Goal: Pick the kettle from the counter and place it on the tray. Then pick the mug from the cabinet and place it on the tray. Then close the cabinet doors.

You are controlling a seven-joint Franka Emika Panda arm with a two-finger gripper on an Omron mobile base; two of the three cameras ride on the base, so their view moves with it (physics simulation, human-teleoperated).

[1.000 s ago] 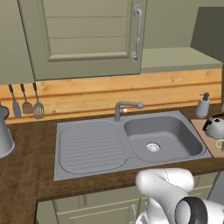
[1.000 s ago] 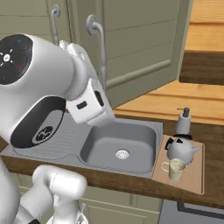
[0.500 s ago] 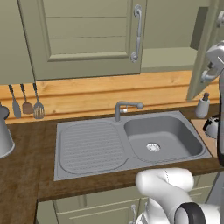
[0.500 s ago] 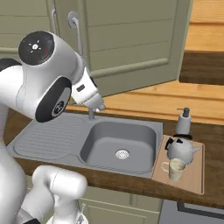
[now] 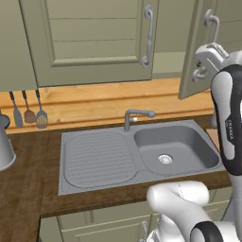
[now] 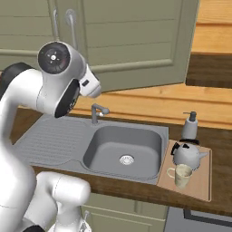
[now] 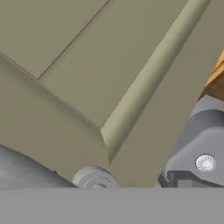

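On the worktop (image 6: pixel 217 136) right of the sink (image 6: pixel 124 145), kettle (image 6: pixel 186 154) and mug (image 6: pixel 181 175) share the tray (image 6: pixel 206 174); fingers apart.

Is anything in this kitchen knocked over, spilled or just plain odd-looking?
Nothing is spilled or toppled. The kettle and mug stand upright on the tray by the sink. The one thing out of line is the right cabinet door, which stands ajar while the left door is shut.
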